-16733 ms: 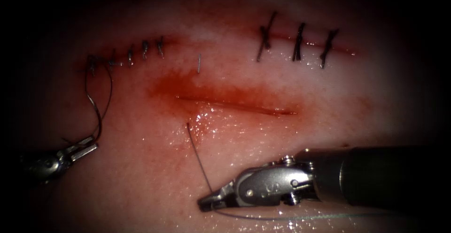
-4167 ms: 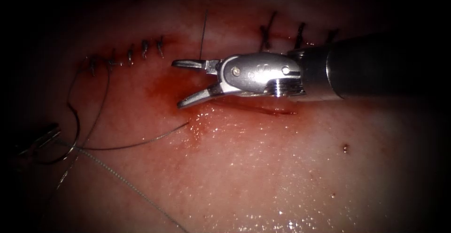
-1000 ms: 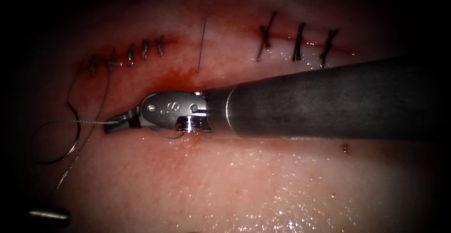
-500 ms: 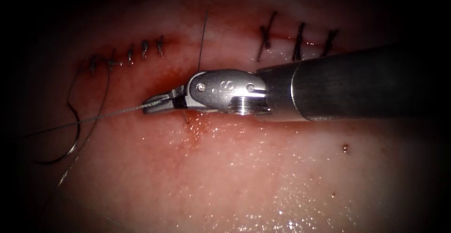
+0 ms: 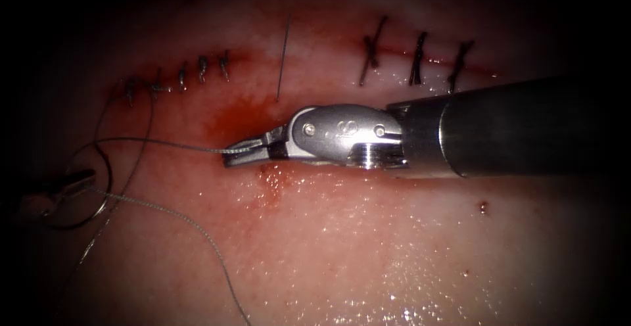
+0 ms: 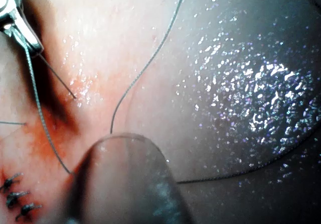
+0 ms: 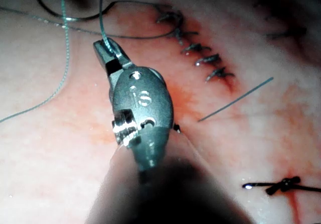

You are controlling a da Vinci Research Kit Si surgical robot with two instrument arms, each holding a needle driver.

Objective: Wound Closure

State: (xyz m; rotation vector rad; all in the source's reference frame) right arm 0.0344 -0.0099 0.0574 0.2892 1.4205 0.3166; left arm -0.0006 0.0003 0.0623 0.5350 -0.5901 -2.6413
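The right tool [image 5: 230,157] lies across the cut [image 5: 259,106] in the tissue [image 5: 368,247], jaws clamped on the thread [image 5: 164,143]. The thread runs left to the left tool [image 5: 69,183], whose jaw state cannot be told. The curved needle [image 5: 98,198] lies beside the left tool, left of the cut; whether that tool grips it cannot be told.

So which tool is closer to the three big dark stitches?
Right. The right tool sits just below-left of the three dark stitches; the left tool is far off left.

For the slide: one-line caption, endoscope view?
Right tool shut on thread beside the open cut; left tool at far left.
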